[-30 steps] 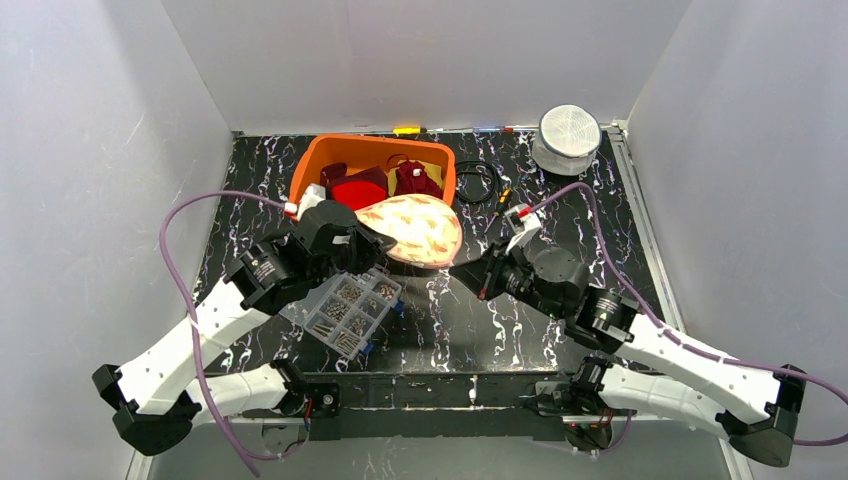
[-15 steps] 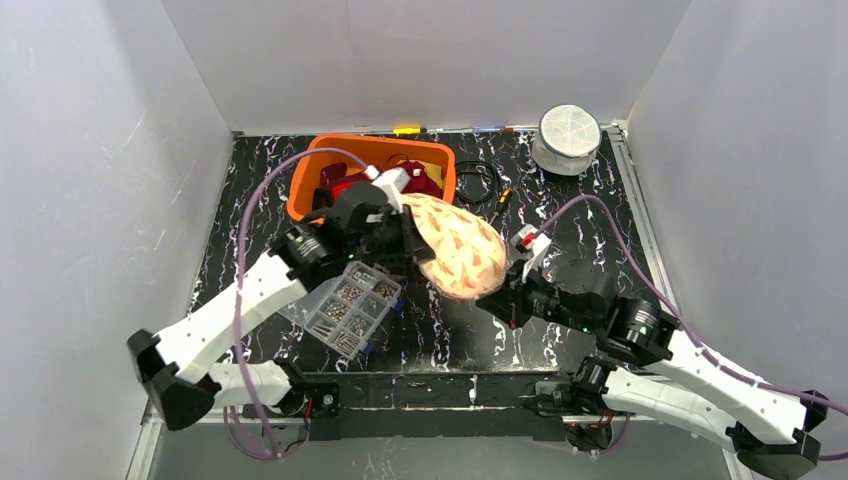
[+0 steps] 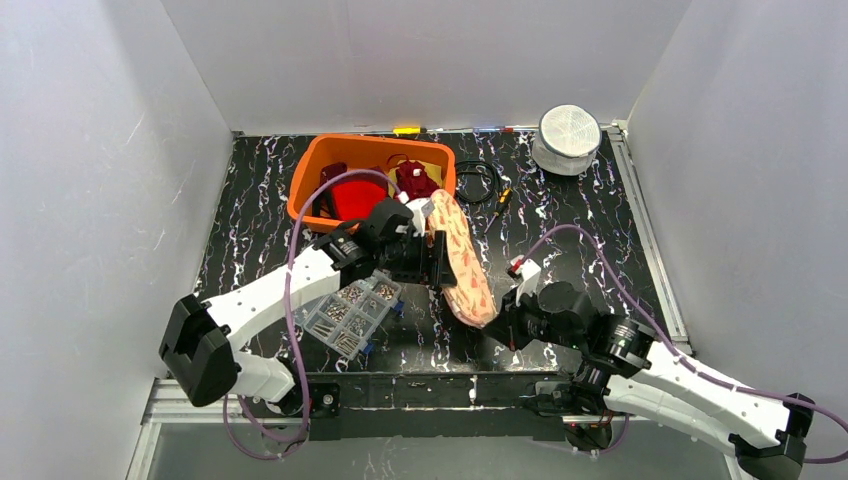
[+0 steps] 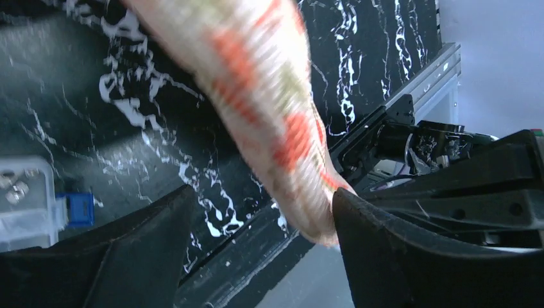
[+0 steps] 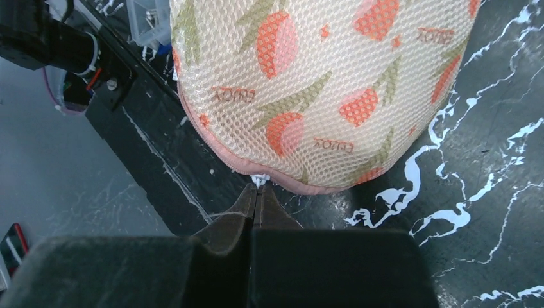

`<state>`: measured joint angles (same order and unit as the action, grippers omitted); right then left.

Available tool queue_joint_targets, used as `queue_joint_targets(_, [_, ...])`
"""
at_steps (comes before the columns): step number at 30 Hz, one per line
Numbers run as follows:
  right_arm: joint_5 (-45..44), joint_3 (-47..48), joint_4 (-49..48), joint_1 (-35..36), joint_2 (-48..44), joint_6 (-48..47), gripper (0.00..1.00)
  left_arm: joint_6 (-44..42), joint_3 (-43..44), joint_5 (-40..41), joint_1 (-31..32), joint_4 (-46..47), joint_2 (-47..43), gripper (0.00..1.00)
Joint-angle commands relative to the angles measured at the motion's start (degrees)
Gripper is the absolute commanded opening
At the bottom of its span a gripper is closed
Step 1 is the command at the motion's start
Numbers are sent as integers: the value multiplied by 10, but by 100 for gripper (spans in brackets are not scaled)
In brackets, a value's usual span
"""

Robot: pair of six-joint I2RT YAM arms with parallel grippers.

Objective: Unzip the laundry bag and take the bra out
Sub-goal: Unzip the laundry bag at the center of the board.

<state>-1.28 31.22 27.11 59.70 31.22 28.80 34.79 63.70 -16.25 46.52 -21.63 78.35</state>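
Note:
The laundry bag (image 3: 463, 262), cream mesh with orange and green print, stands on edge mid-table between both arms. My left gripper (image 3: 445, 262) is open beside its left face. In the left wrist view the blurred bag (image 4: 269, 96) hangs between the spread fingers (image 4: 410, 256), close against the right one. My right gripper (image 3: 503, 322) is at the bag's near end. The right wrist view shows the gripper (image 5: 258, 194) shut on the white zipper pull (image 5: 258, 181) at the bag's (image 5: 321, 83) pink-trimmed edge. The zipper looks closed. The bra is hidden.
An orange basket (image 3: 310, 175) holding red clothes (image 3: 355, 197) stands behind the bag. A clear parts organizer (image 3: 350, 312) lies under the left arm. A black cable (image 3: 478, 180) and a white round container (image 3: 568, 138) sit at the back right. The table's near edge runs close to the right gripper.
My left gripper has opened and let go of the bag. The bag turned from lying flat to standing on edge and moved nearer. My right gripper drew back toward the near edge with the pull.

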Motion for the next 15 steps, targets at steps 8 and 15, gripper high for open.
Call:
queue_joint_targets(8, [8, -91, -188, 0, 26, 100, 1, 240, -220, 94, 20, 83, -209, 95])
queue_joint_targets(15, [7, -116, -266, 6, 64, 127, 1, 334, -277, 258, 149, 104, -240, 97])
